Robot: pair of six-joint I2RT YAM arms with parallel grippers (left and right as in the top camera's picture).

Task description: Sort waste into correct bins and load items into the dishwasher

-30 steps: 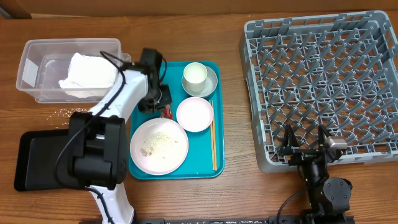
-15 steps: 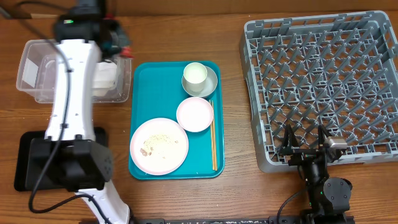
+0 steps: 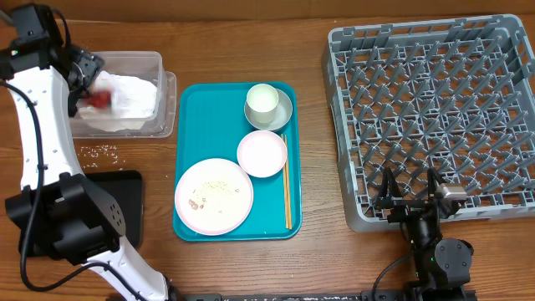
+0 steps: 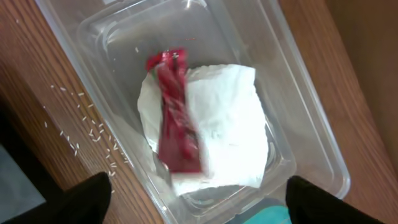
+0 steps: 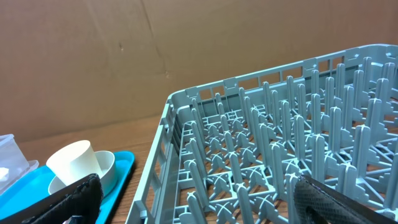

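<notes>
Left wrist view alone shows one red wrapper (image 4: 174, 112), blurred, over one white napkin (image 4: 230, 124) inside the clear tub (image 4: 118, 37). It sits below the left gripper (image 4: 202, 196), between its jaws, which are wide apart and hold nothing. Contact with the napkin unclear. Loose rice (image 4: 93, 140) lies on the tabletop beside the tub.

Overhead adds:
- tub at far left corner
- one black tray (image 3: 125, 196) at near left edge
- teal tray (image 3: 201, 109) mid-table with one cup (image 3: 261, 99) in a grey-green bowl (image 3: 284, 109), one pink bowl (image 3: 262, 153), one plate (image 3: 213, 196), chopsticks (image 3: 287, 184)
- one rack (image 3: 435, 109) at right edge

Right gripper (image 3: 410, 194) is at the rack's near edge, jaws apart, holding nothing.
</notes>
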